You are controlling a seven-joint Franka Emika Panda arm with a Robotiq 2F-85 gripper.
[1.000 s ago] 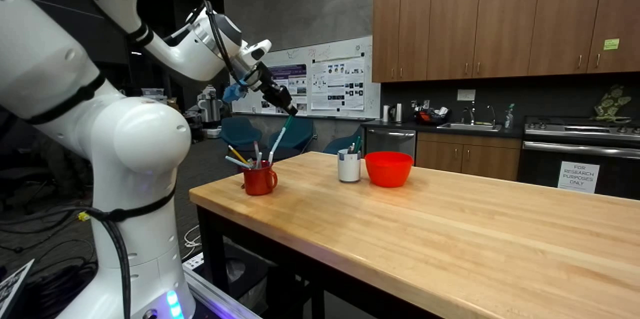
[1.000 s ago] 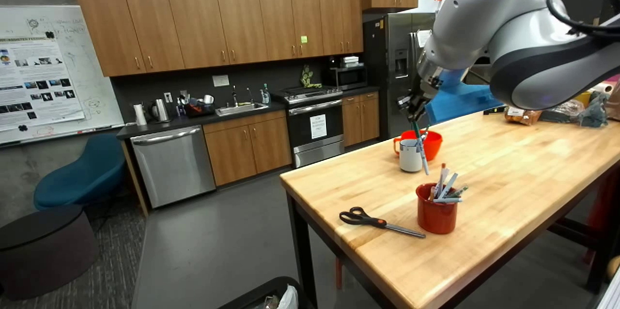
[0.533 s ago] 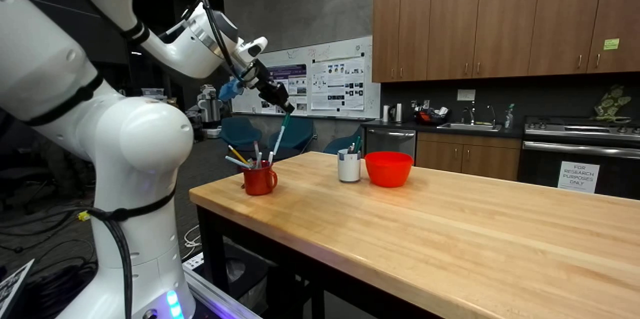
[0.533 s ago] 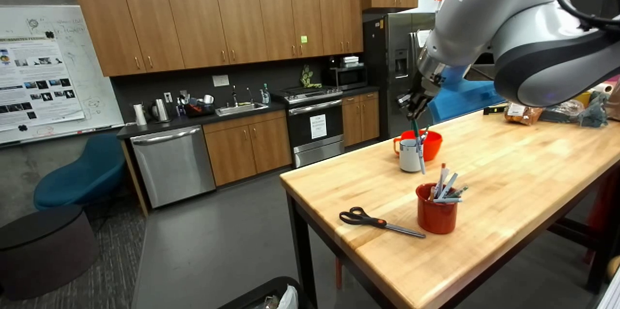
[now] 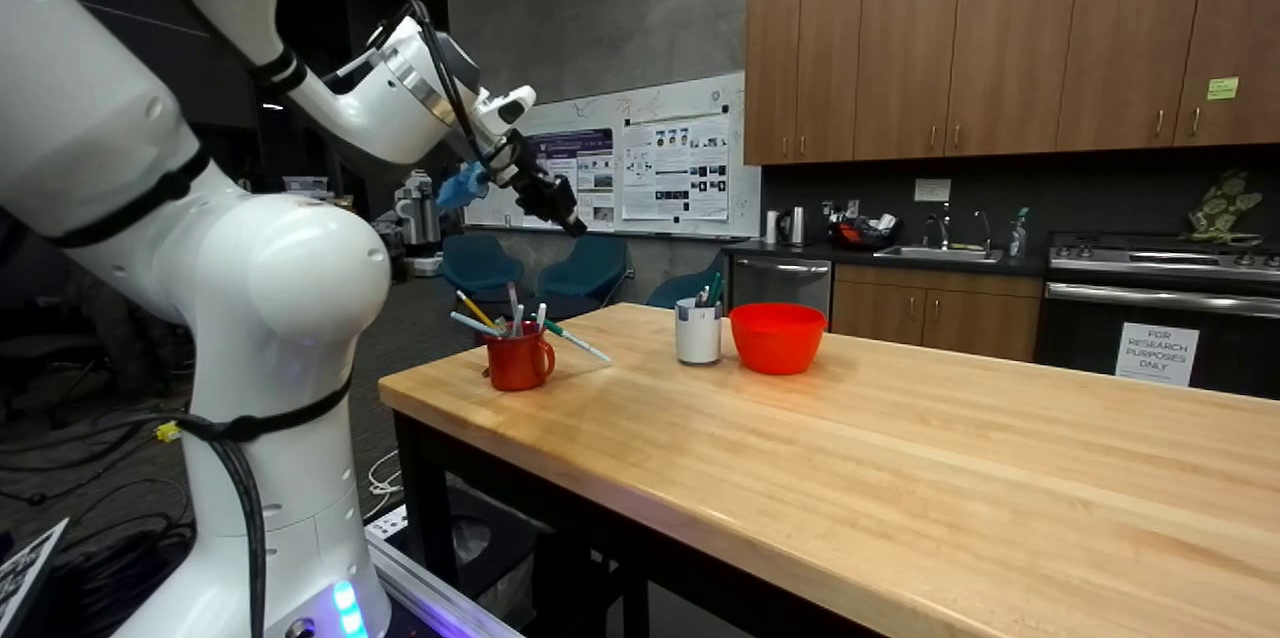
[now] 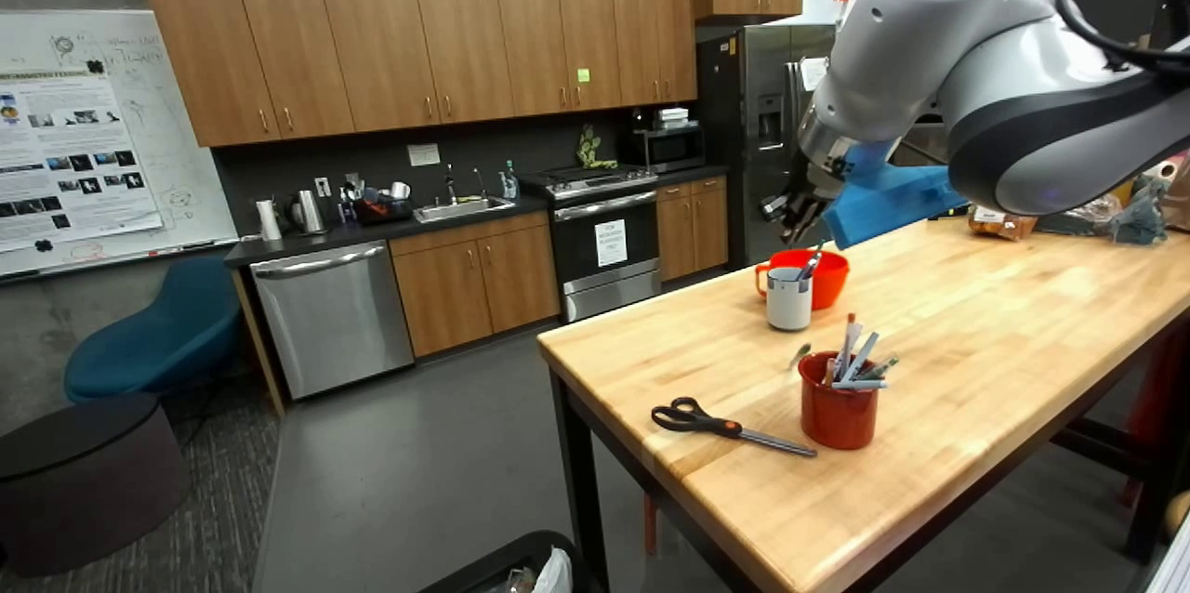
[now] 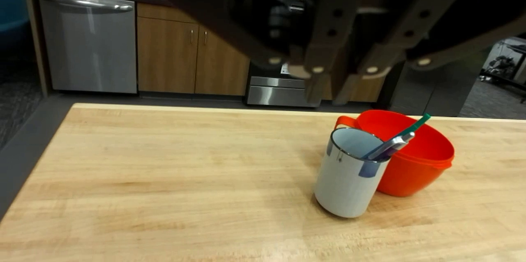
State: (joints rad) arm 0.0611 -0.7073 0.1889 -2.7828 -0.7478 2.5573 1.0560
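Note:
My gripper point(image 7: 327, 99) is slightly open and empty, with a narrow gap between its fingertips. It hangs above the table, as also shows in both exterior views point(image 5: 577, 226) point(image 6: 786, 223). A white marker with a green end point(image 5: 582, 342) is tilted beside the red mug point(image 5: 518, 364); I cannot tell whether it lies on the table or is falling. Only a small part of the marker point(image 6: 799, 354) shows behind the red mug point(image 6: 839, 415) in an exterior view. A white mug point(image 7: 347, 186) with pens point(image 7: 390, 147) stands in front of a red bowl point(image 7: 411, 175).
Black scissors point(image 6: 699, 419) lie on the wooden table point(image 6: 651, 351) near its edge, beside the red mug, which holds several pens and pencils. Bagged items point(image 6: 1004, 221) sit at the table's far end. A blue piece point(image 6: 888, 203) hangs near the wrist.
My gripper has let go of the marker, which hung from its fingertips in the earlier frames and is now lower, beside the red mug. The arm has moved only slightly.

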